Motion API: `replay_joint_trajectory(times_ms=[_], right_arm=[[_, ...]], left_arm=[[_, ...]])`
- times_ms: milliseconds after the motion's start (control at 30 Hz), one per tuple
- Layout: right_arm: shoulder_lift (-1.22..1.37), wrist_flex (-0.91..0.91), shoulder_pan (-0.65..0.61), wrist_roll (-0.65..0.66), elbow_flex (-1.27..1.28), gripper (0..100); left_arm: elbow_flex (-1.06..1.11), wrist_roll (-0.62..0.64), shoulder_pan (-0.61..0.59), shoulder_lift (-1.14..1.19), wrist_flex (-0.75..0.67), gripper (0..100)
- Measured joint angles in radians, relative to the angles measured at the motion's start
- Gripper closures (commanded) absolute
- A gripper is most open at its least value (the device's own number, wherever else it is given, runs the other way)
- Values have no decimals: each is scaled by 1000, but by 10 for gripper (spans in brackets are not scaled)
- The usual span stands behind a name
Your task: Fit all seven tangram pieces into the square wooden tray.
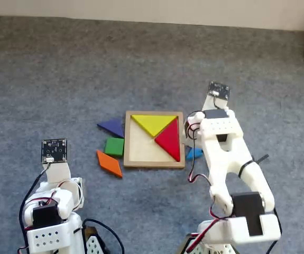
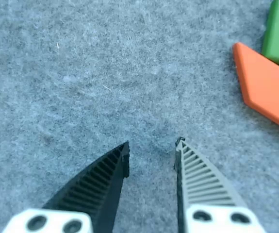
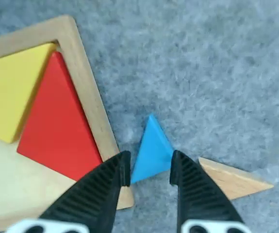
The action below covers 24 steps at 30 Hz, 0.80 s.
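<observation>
The square wooden tray (image 1: 128, 159) lies mid-table with a yellow triangle (image 1: 152, 124) and a red triangle (image 1: 169, 142) inside it. Left of the tray lie a purple triangle (image 1: 112, 127), a green square (image 1: 114, 146) and an orange parallelogram (image 1: 109, 163). A small blue triangle (image 3: 153, 149) rests on the carpet just off the tray's right edge. My right gripper (image 3: 149, 167) is open, its fingers on either side of the blue triangle's wide end. A plain wooden triangle (image 3: 231, 179) lies beside it. My left gripper (image 2: 151, 150) hangs open over bare carpet, nothing between its fingers.
Grey carpet covers the whole table. The right arm (image 1: 223, 137) reaches along the tray's right side and hides part of the blue triangle (image 1: 195, 153) from above. The left arm (image 1: 54, 190) sits at the near left, short of the orange parallelogram (image 2: 270, 87).
</observation>
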Motion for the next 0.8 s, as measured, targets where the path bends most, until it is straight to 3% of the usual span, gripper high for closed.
replay_joint_trajectory(times_ms=[267, 800], right_arm=[[157, -2, 3, -126, -54, 867], [173, 26, 17, -137, -80, 898]], left_arm=[[0, 0, 0, 0, 0, 842], [0, 0, 0, 0, 0, 842]])
